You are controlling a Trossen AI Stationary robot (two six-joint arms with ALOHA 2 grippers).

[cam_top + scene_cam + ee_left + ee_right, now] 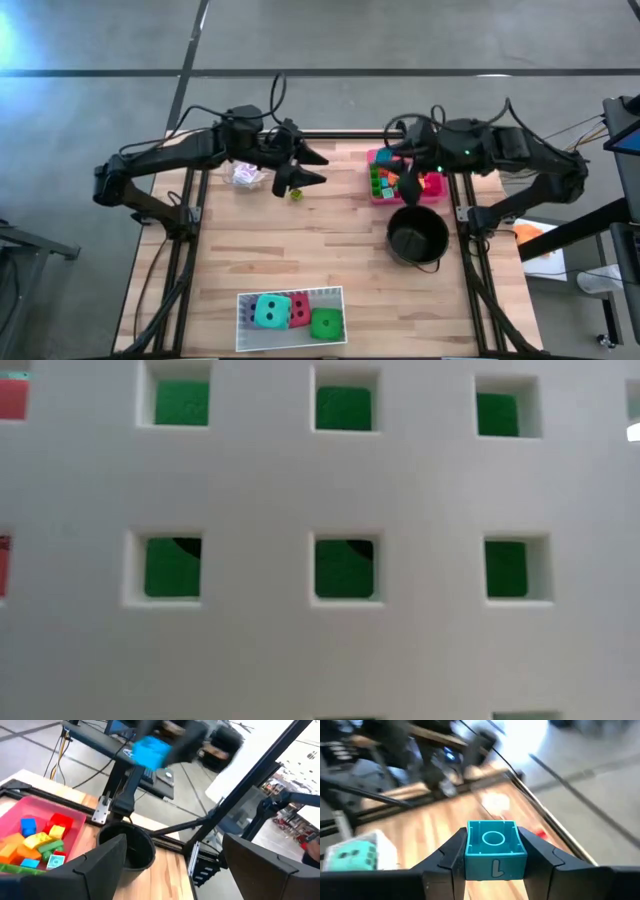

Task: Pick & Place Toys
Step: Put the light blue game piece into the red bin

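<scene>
While visible, three dice (297,311), one pot (417,235).

The light wooden table (330,250) fills the middle of the high view. At its upper right sits the pink tray of small plastic blocks (404,181), with the black round pot (417,235) just below it. At the lower centre, the white perforated tray (292,319) holds the teal soft die (268,312), red soft die (298,309) and green soft die (326,323) side by side. A crumpled clear wrapper (246,174) lies at upper left.

The teal block (495,851) bears a mark like "1" or "L"
</scene>
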